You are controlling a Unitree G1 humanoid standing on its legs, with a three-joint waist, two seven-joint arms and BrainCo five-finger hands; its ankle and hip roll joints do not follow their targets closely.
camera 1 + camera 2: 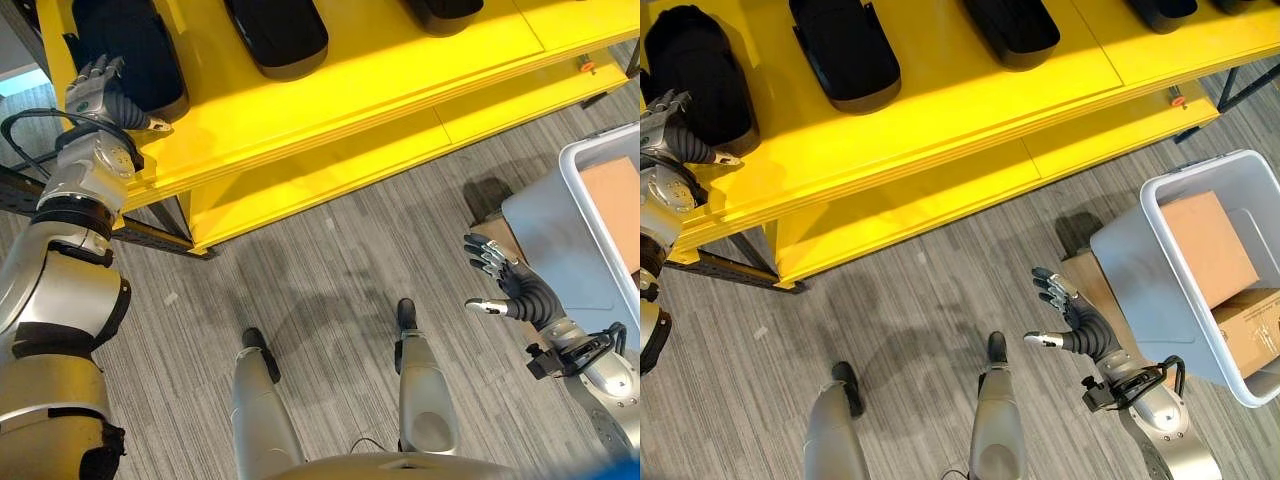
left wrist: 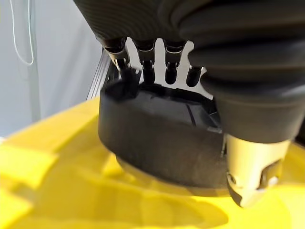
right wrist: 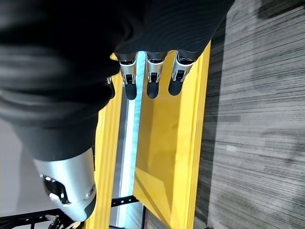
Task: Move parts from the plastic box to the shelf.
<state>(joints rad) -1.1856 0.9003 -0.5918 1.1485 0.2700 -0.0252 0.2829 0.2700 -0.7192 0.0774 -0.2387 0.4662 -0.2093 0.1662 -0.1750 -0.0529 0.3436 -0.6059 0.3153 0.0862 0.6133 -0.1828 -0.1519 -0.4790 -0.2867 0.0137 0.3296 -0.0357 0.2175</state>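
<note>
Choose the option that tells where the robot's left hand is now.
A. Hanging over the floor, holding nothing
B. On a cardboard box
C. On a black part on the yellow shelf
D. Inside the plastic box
C: the left hand lies on a black part on the yellow shelf, its fingers reaching over the part's top edge in the left wrist view.

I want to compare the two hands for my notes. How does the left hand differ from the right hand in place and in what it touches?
The left hand is up at the yellow shelf, fingers resting on a black part; the right hand hangs low over the floor beside the plastic box, touching nothing. The left hand's fingers lie along the part; the right hand's are spread in the air. Both hands are open and grip nothing.
</note>
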